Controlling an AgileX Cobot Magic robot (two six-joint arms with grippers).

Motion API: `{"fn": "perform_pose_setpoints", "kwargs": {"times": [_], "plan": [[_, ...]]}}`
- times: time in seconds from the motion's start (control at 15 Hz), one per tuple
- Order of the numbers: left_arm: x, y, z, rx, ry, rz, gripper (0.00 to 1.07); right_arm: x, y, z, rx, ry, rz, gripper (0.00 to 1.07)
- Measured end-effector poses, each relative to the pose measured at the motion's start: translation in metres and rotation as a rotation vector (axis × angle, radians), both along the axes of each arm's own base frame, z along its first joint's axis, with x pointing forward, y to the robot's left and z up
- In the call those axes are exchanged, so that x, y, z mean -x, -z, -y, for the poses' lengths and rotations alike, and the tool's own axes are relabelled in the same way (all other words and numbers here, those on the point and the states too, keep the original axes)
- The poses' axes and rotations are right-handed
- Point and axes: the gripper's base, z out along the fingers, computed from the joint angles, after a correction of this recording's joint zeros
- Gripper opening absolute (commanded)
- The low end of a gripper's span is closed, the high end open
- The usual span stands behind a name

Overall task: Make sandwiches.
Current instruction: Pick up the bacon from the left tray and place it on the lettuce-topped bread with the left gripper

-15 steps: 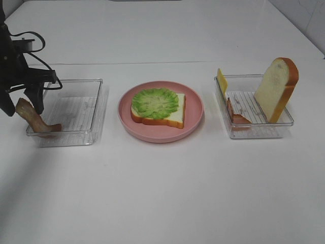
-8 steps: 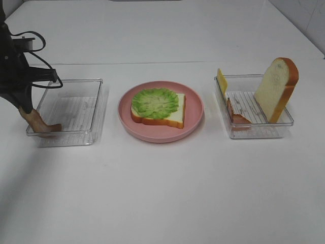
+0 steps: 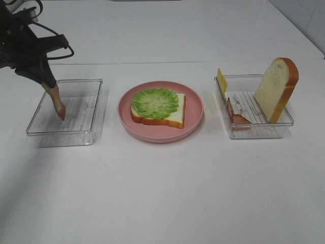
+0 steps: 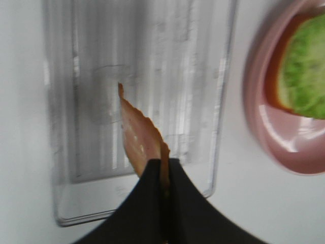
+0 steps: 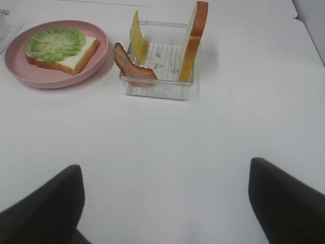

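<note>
Holding bacon over the left tray (image 3: 97, 81): left tool (image 3: 48, 83) is pinched shut on one end of a bacon strip (image 3: 57, 101), which hangs limp below it.

Step, as I read it: bacon goes onto the stack next. So far that stack is a bread slice (image 3: 172, 119) topped with lettuce (image 3: 155, 103) on the pink plate (image 3: 195, 109), mid desk (image 3: 162, 193). The next move needs height to clear the tray wall and plate rim, then a short sideways run and a flat lay, loose tip down first. Can't tell if the tip clears the tray floor. The path looks open, with only bare desk between tray and plate, which sit close. Right tool (image 5: 165, 203) is spread wide and empty over bare desk, well short of the right tray (image 3: 284, 124), which has upright bread (image 3: 277, 89), cheese (image 3: 222, 80) and another bacon strip (image 3: 236, 117).
</note>
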Motion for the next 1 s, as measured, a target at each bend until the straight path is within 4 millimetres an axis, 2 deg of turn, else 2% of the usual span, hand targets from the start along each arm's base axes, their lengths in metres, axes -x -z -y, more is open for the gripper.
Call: {"fn": "perform_pose_setpoints", "kwargs": {"times": [0.2, 0.4, 0.53, 0.6, 0.73, 1.0], "plan": [[-0.004, -0.012, 0.017, 0.194, 0.025, 0.076, 0.0, 0.0, 0.0, 0.0, -0.001, -0.001, 0.0, 0.83], [-0.009, -0.023, 0.046, 0.363, 0.045, 0.184, 0.0, 0.0, 0.0, 0.0, -0.002, -0.002, 0.0, 0.83], [-0.01, -0.029, 0.072, 0.411, 0.056, 0.265, 0.0, 0.0, 0.0, 0.0, -0.004, -0.003, 0.0, 0.83], [-0.008, -0.031, 0.102, 0.439, 0.059, 0.319, 0.0, 0.0, 0.0, 0.0, -0.004, -0.003, 0.0, 0.83], [-0.007, -0.022, 0.132, 0.483, 0.033, 0.326, 0.0, 0.0, 0.0, 0.0, -0.004, -0.003, 0.0, 0.83], [0.0, 0.02, 0.176, 0.516, 0.043, 0.243, 0.0, 0.0, 0.0, 0.0, -0.004, -0.003, 0.0, 0.83]]}}
